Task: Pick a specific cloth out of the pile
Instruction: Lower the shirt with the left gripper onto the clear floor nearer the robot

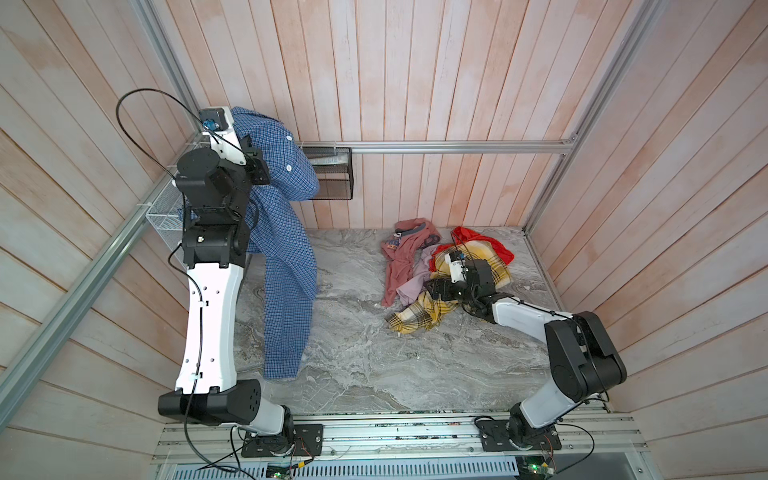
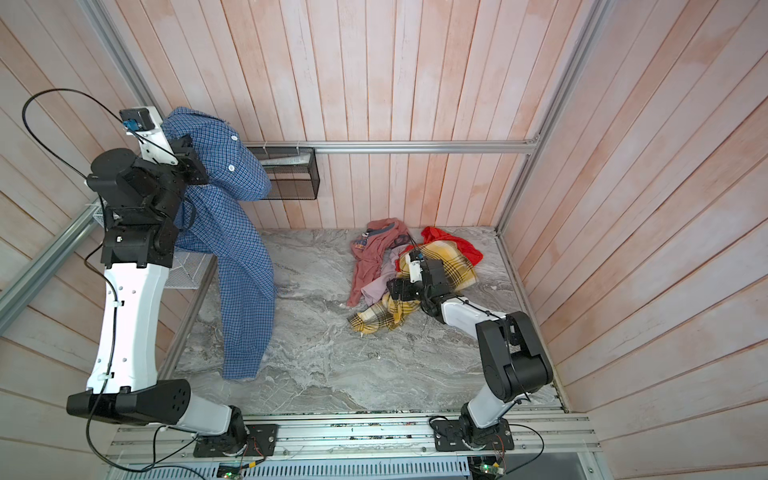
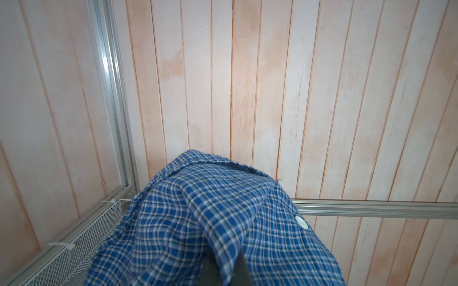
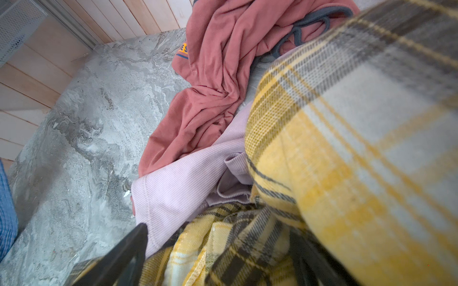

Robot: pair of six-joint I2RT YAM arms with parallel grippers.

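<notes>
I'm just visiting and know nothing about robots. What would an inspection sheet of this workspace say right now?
Surface: grey marbled tabletop.
Job's things: blue checked shirt held high on the left, apart from the pile of yellow plaid, red, pink and lilac garments.
Clutter: nothing seen.
End effectors: left end effector shut on the shirt; right end effector open, low over the pile.
Cables: black cable looping above the left arm.
Surroundings: plank walls, metal rails, black mesh basket, white mesh basket.
</notes>
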